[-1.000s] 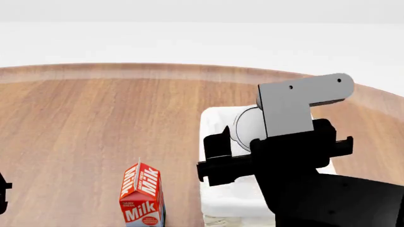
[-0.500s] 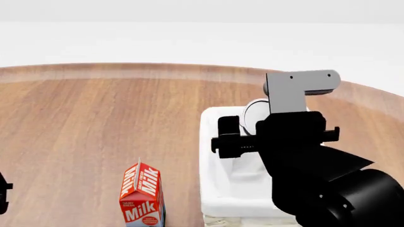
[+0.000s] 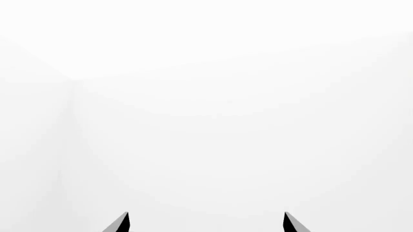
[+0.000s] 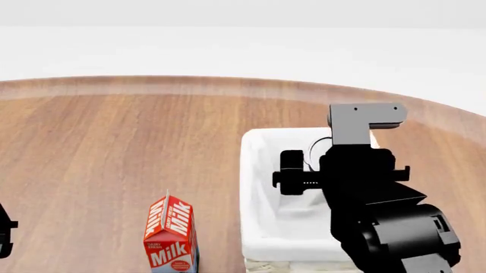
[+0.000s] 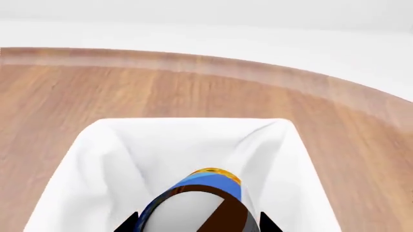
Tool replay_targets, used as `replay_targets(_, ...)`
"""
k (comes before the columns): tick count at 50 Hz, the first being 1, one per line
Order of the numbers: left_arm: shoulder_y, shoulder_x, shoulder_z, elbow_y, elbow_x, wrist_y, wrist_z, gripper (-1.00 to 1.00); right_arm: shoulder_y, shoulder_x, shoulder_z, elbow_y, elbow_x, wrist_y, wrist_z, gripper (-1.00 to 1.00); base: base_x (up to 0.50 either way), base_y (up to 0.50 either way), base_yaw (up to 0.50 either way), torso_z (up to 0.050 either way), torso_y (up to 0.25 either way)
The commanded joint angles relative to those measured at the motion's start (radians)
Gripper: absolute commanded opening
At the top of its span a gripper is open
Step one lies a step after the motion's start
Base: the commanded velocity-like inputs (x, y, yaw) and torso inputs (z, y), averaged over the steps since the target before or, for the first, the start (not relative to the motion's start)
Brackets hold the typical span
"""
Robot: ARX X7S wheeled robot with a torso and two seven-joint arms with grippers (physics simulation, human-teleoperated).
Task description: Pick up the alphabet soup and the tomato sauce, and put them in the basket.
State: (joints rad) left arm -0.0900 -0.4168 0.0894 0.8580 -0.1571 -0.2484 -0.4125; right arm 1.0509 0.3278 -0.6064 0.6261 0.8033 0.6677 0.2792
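The alphabet soup (image 5: 208, 183), a can with a blue and yellow-orange label and a pale silver top, sits between the fingertips of my right gripper (image 5: 197, 224), which is shut on it. The can hangs inside the basket (image 5: 90, 159), just above its white cloth lining. In the head view my right gripper (image 4: 322, 162) reaches down into the basket (image 4: 255, 187), and the arm hides most of the can. My left gripper (image 3: 205, 223) is open with nothing between its fingers, facing blank white space. The tomato sauce is out of view.
A red and white milk carton (image 4: 172, 233) stands on the wooden table (image 4: 114, 148) to the left of the basket. The table's curved far edge (image 4: 227, 85) runs behind the basket. A dark part of my left arm (image 4: 4, 236) shows at the far left edge.
My right arm has carried the can forward and down, from above the basket's rim to inside it. The left arm and the milk carton have not moved.
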Motion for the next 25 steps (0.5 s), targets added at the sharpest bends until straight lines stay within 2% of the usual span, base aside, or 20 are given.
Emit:
replay_targets(1,0.002,-0.003,0.001,-0.003,-0.002,0.003,-0.002,1.0,0.021,-0.034,-0.02,0.129,-0.08,-0.061,-0.073,-1.0,0.0,0.0,0.0,0.0,0.0)
replay_targets(25,0.0,-0.009,0.008,-0.012,0.0,0.01,-0.007,1.0,0.044,-0.086,-0.035,0.298,-0.115,-0.161,-0.146,-1.0,0.0,0.0,0.0,0.0,0.0)
